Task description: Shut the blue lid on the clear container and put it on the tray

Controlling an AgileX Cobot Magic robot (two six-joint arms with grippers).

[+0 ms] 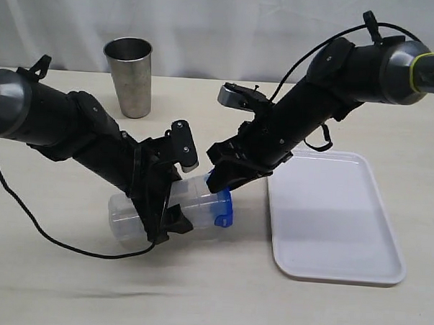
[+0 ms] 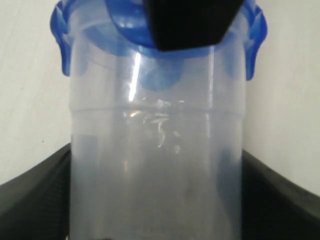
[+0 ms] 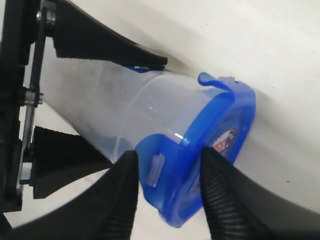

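The clear container (image 1: 146,213) lies on its side on the table, and my left gripper (image 1: 165,203) is shut across its body. In the left wrist view the container (image 2: 157,165) fills the space between the black fingers (image 2: 30,200). The blue lid (image 1: 222,208) sits on the container's mouth, facing the tray (image 1: 330,210). My right gripper (image 3: 170,175) straddles the lid (image 3: 200,155). One finger rests against a side flap and the other against the stickered face. The top flap sticks up, unlatched.
A shiny steel cup (image 1: 131,76) stands upright at the back left. The white tray lies flat to the right of the container, with nothing on it. A black cable (image 1: 27,219) trails over the table at the left.
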